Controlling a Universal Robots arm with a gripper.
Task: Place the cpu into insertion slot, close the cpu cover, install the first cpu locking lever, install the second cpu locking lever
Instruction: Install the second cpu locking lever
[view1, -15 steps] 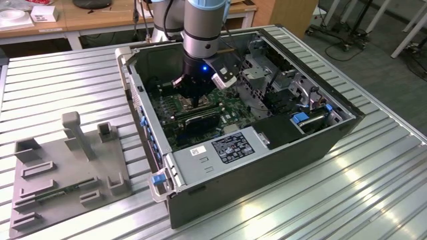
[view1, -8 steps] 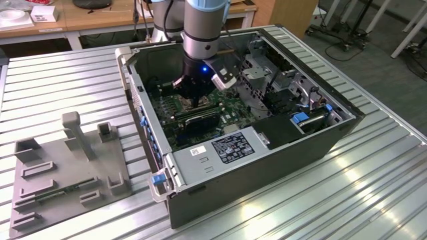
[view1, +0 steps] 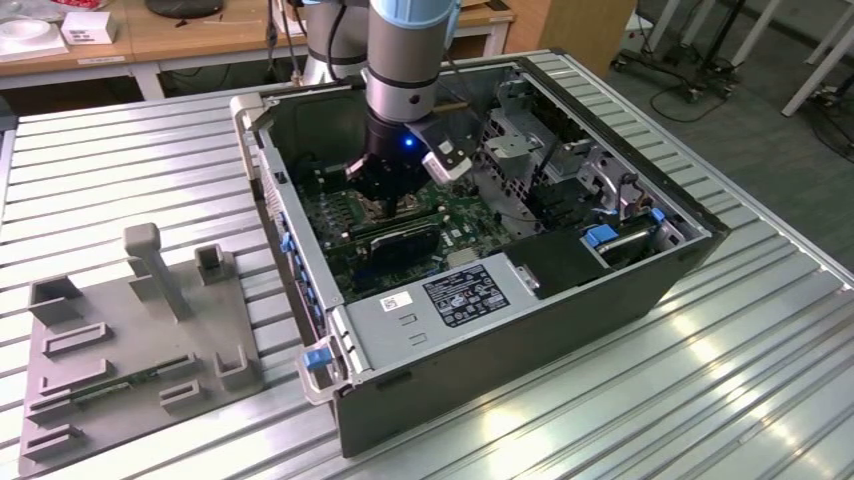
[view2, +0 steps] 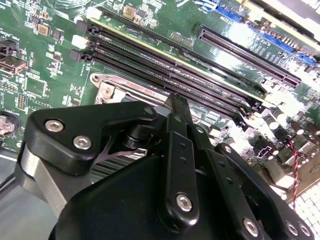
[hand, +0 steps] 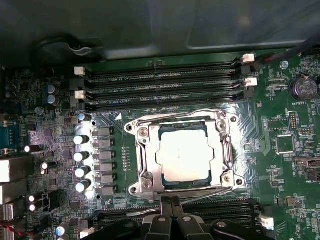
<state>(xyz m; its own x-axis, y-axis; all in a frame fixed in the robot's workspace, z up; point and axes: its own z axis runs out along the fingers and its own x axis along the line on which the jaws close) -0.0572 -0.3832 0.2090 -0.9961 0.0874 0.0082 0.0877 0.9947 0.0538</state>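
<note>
In the exterior view the gripper (view1: 387, 205) reaches down inside the open computer case (view1: 534, 300) on the bench (view1: 747, 400). In the first wrist view the cpu (hand: 183, 152) sits in the insertion slot (hand: 226, 150) with the cpu cover (hand: 150, 160) down around it; the gripper's fingers (hand: 172, 207) are pressed together, holding nothing.

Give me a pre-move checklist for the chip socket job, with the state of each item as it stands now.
1. Chip seated in the socket: ok, it lies flat and square in the first wrist view.
2. Cover frame down over the chip: ok, it lies around the chip's edges.
3. Locking levers fastened: cannot tell; thin wire runs along the frame's sides, but the hooks are not clear.
4. Gripper position: ok, it sits at the socket's edge, beside the memory slots.
5. Fingers empty: ok, closed together, nothing between them.
6. Arm inside the computer case: ok, apart from its walls in the exterior view.
</note>
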